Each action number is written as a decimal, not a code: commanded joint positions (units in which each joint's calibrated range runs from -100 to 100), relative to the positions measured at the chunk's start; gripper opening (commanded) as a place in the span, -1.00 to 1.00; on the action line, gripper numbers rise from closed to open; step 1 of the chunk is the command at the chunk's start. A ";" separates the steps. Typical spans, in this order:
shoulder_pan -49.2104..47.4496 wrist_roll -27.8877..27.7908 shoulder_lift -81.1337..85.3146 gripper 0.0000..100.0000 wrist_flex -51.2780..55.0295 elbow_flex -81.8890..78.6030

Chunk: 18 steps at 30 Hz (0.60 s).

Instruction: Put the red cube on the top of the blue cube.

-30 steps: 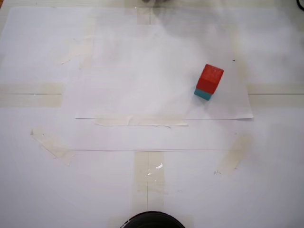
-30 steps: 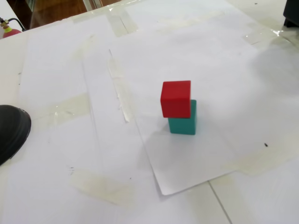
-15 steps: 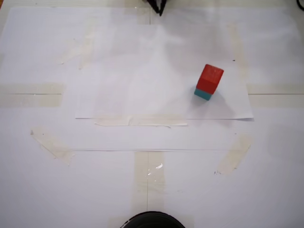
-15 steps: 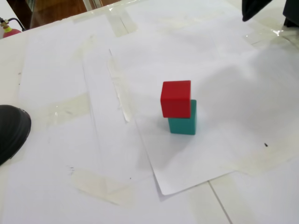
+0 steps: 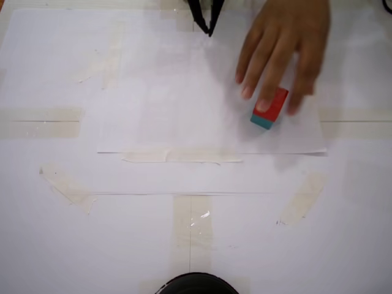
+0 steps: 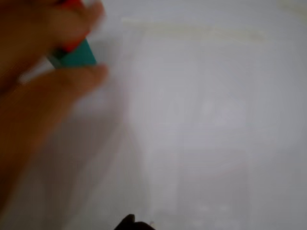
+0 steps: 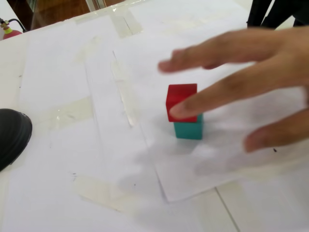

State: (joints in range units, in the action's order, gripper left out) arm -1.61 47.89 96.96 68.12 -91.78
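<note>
So the stack is basically done: the red cube (image 7: 181, 99) sits on top of the blue cube (image 7: 189, 128), a bit offset, on a loose sheet of paper (image 5: 153, 122) taped over the white table (image 5: 196, 245). A person's hand (image 5: 285, 43) is spread over the stack, one fingertip touching the red face. Robot's jaws (image 5: 206, 15) hang way back at the far edge, well apart from the cubes, holding nothing; can't tell how wide they are. Old tape strips (image 5: 67, 187) all over, wooden floor beyond.
</note>
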 commanded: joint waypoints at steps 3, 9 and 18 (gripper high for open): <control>-1.72 0.54 0.55 -1.00 -1.55 -0.96; -0.97 0.63 0.55 -1.00 -1.22 -1.05; -0.74 0.63 0.55 -1.00 -2.12 -1.51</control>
State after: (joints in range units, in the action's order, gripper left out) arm -2.56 47.99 96.96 67.47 -93.13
